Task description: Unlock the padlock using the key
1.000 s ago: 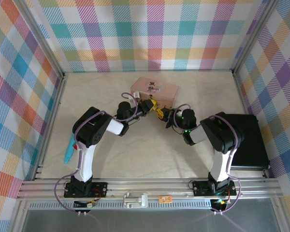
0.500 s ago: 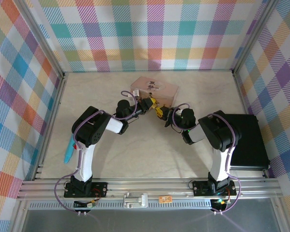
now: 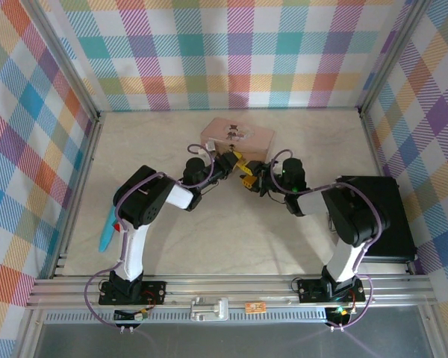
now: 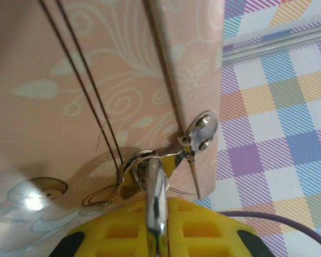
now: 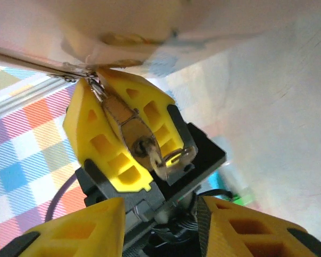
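Left fingers (image 5: 93, 136) clamp the padlock (image 5: 129, 126), keyhole end pointing away from the pink tin (image 3: 243, 136) on the table (image 3: 209, 242); right fingers (image 5: 77, 230) stand wide.

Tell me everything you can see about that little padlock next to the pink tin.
The padlock is a tiny brass-coloured metal block, tilted and pinched between the yellow fingers of the left end effector. Its thin silvery shackle hooks through the hasp on the pink tin, so it sits right against the tin. A small silver key sticks out of the keyhole in its free end, with nothing gripping it. Whether the shackle has sprung open, I cannot tell.
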{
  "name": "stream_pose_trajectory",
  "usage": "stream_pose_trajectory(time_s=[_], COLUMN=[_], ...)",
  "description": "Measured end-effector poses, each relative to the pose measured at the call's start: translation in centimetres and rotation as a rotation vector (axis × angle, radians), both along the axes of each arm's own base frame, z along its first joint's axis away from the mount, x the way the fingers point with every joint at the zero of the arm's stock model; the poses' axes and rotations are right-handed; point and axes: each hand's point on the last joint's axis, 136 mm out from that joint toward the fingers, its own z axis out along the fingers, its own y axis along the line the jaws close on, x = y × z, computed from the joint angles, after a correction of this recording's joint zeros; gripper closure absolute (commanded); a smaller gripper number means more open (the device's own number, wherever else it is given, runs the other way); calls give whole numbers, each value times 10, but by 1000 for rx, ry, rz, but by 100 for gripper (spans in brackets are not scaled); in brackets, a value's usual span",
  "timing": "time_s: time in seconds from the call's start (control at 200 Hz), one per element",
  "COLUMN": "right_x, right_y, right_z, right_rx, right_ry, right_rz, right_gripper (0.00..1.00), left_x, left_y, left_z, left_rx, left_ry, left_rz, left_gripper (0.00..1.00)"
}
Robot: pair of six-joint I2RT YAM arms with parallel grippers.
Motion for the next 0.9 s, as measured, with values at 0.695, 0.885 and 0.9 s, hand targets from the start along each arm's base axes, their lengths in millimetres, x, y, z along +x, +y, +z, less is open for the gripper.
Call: stream_pose_trajectory(time_s=[0.695,0.885,0.9], right_x=[-23,-31,-32], right_y=[-65,-62,-60], right_z=[16,11,11], right_rx=[-802,-857,-864], right_ry=[-351,-405,-413], right_rz=[179,255,262], right_gripper=[52,42,42], left_x=[-24,-28,-29], left_y=[12,12,13], left_z=[-81,-70,-70], left_rx=[90,72,72], left_ry=[279,288,293], left_rz=[113,101,101], left_gripper=[58,21,19])
